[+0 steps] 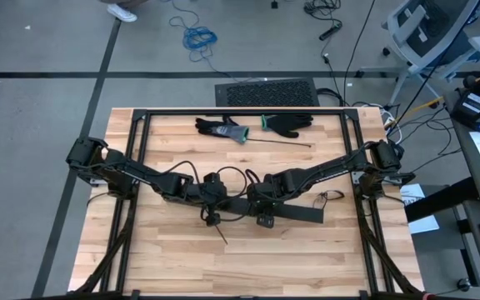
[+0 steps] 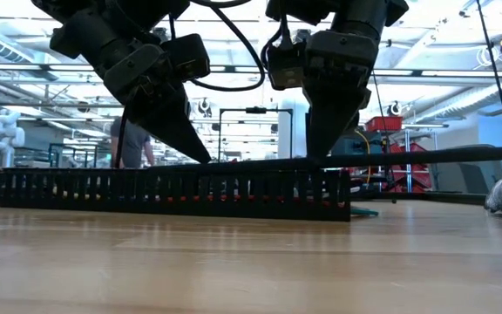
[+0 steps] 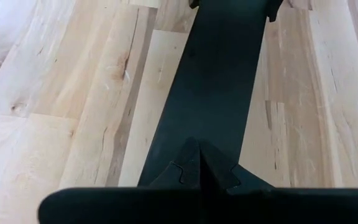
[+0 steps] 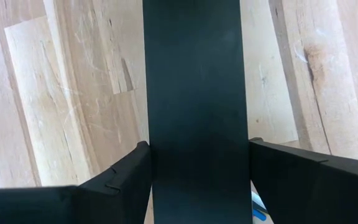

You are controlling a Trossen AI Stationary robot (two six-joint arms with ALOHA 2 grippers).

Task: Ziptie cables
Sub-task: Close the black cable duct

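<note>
Bare wooden surface [image 2: 251,262] lies nearest; beyond it the long black duct [image 2: 172,193] holds red and yellow cables [image 2: 178,198] behind its slots. My left claw [image 2: 200,157], pinched shut, touches the duct's top. My right claw [image 4: 197,165] grips the duct lid [image 4: 194,93], 1 finger on each edge.

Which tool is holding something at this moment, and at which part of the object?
The right tool grips the black duct across its width, fingers on both long sides. The left tool is shut, resting on top.

Prob. a robotics lab: white humanoid robot [image 2: 5,131], metal racks [image 2: 249,131], ceiling strip lights.
</note>
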